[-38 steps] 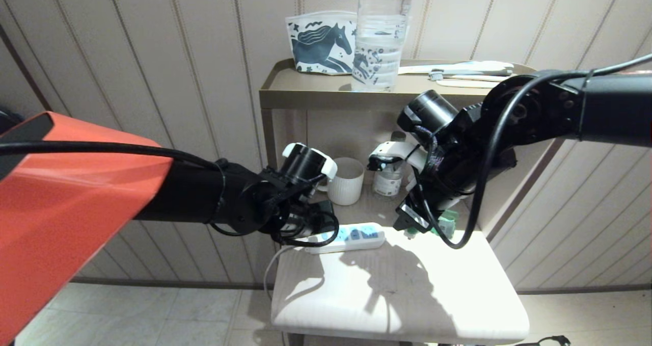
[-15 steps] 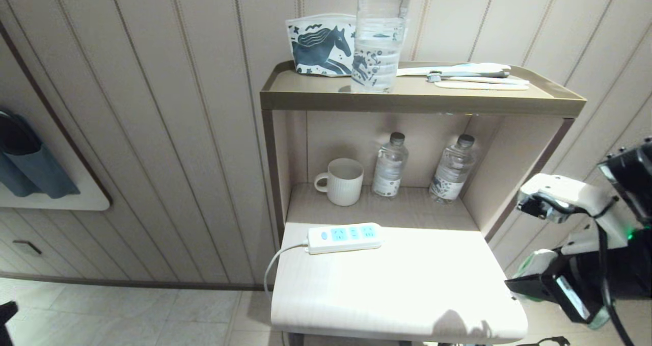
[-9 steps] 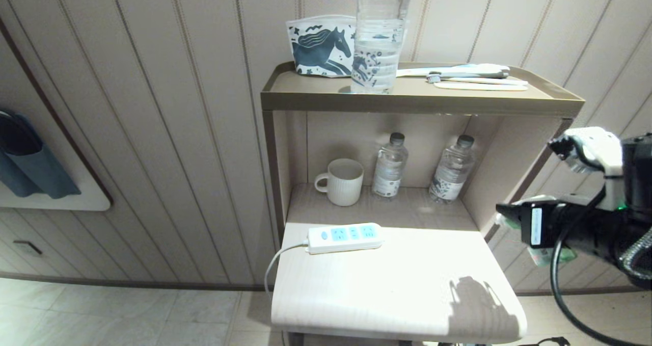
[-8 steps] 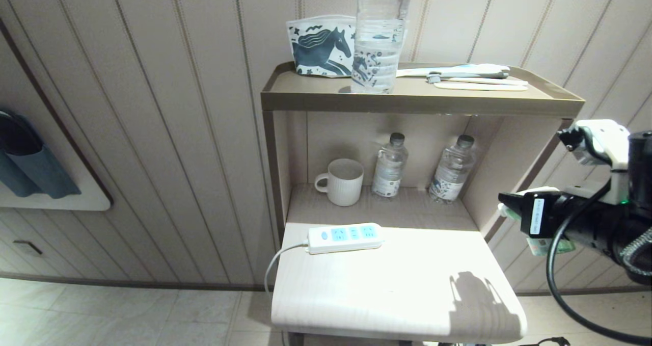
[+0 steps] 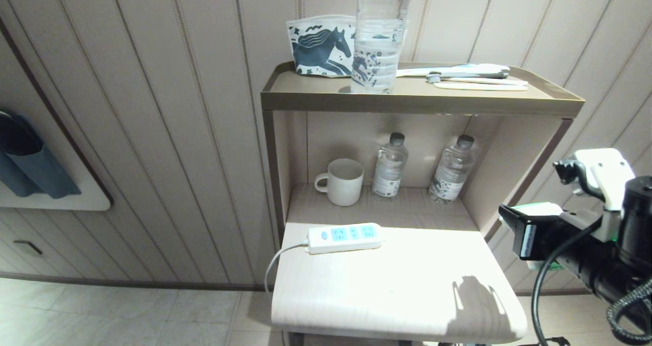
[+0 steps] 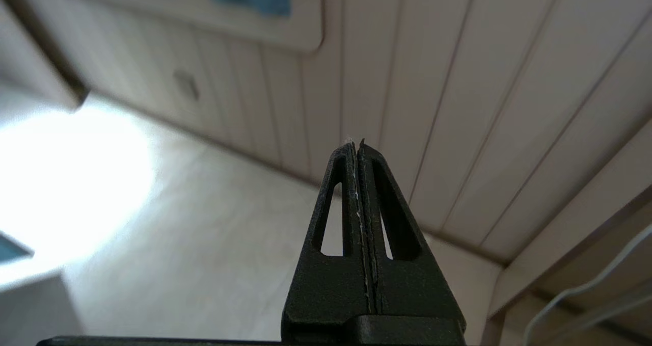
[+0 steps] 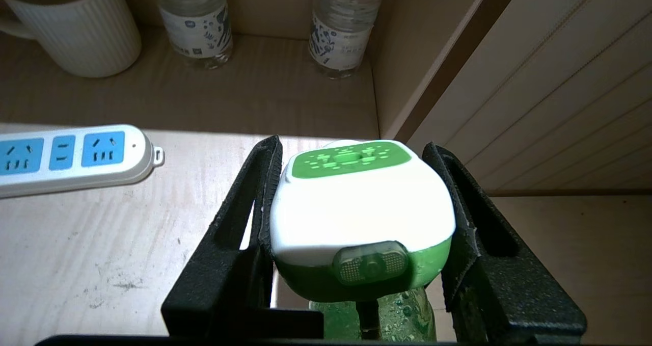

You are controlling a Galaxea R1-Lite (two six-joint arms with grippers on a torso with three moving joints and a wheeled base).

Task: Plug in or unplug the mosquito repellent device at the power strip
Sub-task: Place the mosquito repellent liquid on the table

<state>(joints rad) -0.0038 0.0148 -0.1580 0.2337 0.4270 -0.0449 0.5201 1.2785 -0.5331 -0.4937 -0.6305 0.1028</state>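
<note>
Device [image 7: 360, 203] clamped between right gripper [image 7: 356, 203] jaws, off table's right edge. Power strip [image 5: 345, 237] well apart to left, lying crosswise, sockets up. Left gripper [image 6: 360, 183] pressed shut, empty, away from strip.

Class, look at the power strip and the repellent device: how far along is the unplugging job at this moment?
Done: the power strip lies on the table with its sockets bare, nothing plugged in. In hand: the right gripper clamps the mosquito repellent device off the table's right edge. Left: setting it down. The left gripper is shut, away from the work.
</note>
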